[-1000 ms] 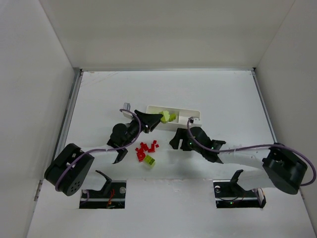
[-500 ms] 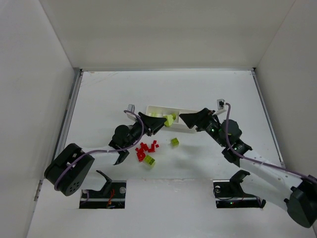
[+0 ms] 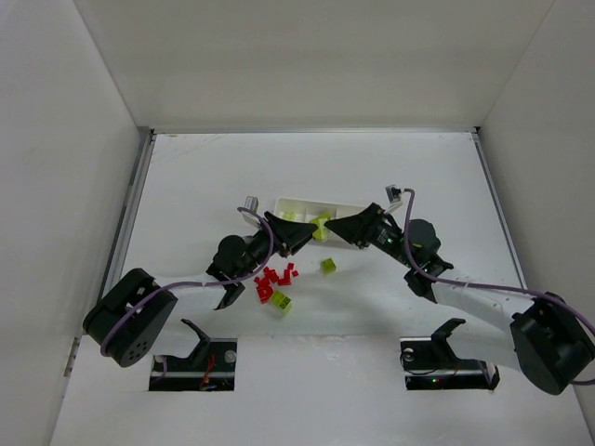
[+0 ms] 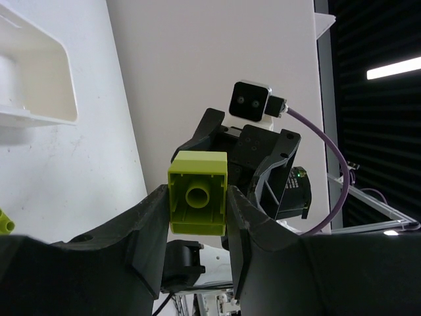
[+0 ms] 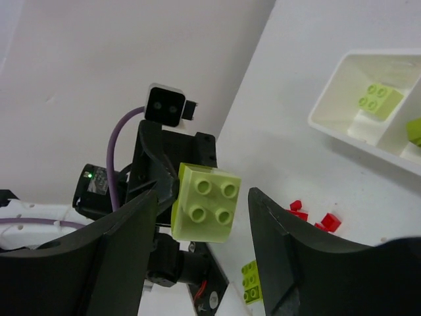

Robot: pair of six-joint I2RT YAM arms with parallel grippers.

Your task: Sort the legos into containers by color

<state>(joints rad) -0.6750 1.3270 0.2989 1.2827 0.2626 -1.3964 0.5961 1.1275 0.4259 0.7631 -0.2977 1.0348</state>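
The left claw [image 4: 195, 201] squeezes a green brick [image 4: 197, 191] mid-frame, by the tray [image 3: 346, 206]. The right claw [image 5: 202, 197] sits open around it. If the left lets go too soon, the brick falls onto the surface [image 3: 418, 177].

White table [image 3: 390, 177] across the centre, boxed in by plain white panels: back wall [image 3: 316, 56] at top, side walls [image 3: 56, 186] at left and right edges. A metal rail [image 3: 130, 214] lines the table's left edge. Even light.
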